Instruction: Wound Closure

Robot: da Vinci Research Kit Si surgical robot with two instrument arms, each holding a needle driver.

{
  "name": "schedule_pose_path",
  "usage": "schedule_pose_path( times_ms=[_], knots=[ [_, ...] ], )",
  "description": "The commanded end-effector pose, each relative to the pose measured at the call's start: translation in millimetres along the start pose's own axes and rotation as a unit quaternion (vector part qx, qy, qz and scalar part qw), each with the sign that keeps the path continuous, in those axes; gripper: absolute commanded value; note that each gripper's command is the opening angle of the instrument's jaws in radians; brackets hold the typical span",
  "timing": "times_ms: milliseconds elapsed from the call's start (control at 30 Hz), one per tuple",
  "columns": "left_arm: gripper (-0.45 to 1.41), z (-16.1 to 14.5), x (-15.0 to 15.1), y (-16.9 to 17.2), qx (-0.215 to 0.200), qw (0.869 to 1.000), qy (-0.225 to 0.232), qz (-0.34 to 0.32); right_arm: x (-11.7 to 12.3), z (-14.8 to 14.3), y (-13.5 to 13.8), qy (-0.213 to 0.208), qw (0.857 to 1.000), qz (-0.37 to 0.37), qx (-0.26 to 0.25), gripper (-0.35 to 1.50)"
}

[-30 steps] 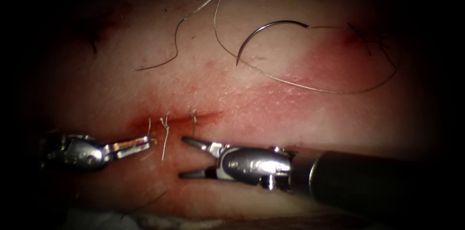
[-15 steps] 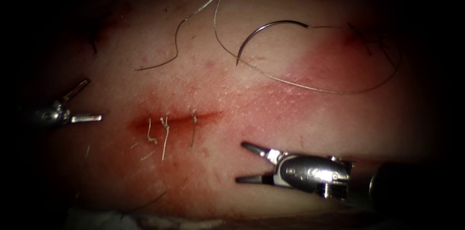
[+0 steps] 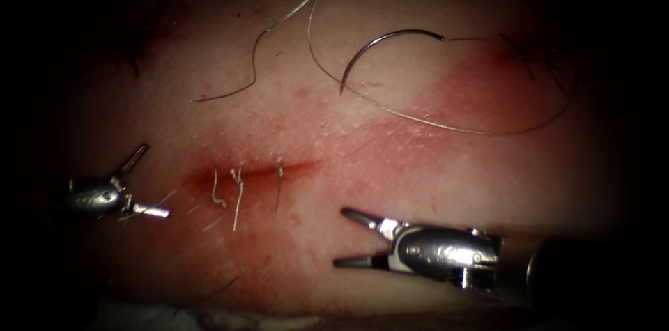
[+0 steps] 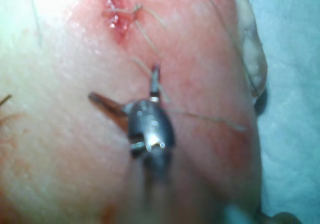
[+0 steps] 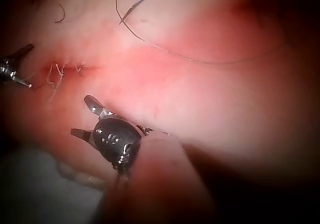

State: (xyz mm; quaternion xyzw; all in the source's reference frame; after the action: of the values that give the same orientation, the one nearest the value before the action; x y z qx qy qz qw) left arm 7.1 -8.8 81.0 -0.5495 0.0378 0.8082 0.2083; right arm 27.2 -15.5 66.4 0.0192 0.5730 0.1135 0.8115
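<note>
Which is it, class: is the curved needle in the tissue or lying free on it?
Free: the needle lies whole on the tissue, above the cut, held by neither tool.

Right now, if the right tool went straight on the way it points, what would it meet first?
The right tool, jaws open and empty, points left, just below the cut. Probably the cut thread ends hanging under the stitches, then the left tool, also open and empty; depth is unclear.

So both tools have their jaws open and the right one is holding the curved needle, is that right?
Not quite. Both jaws are open, but the right tool holds nothing. The needle lies free on the tissue, above the cut, as the endoscope view shows. The left tool holds nothing either.
</note>
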Motion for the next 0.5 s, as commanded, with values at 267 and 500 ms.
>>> schedule_pose_path(
  times_ms=[267,500],
  knots=[
    [1.04,-2.5,-3.1,0.1,-0.007,0.999,-0.036,0.016,-0.2,0.7,-1.0,0.001,1.000,0.002,0.002,1.35],
    [1.08,-5.2,-3.0,-4.5,0.012,0.996,-0.074,0.044,-0.2,0.6,-1.1,0.002,1.000,0.001,0.003,1.33]
  ],
)
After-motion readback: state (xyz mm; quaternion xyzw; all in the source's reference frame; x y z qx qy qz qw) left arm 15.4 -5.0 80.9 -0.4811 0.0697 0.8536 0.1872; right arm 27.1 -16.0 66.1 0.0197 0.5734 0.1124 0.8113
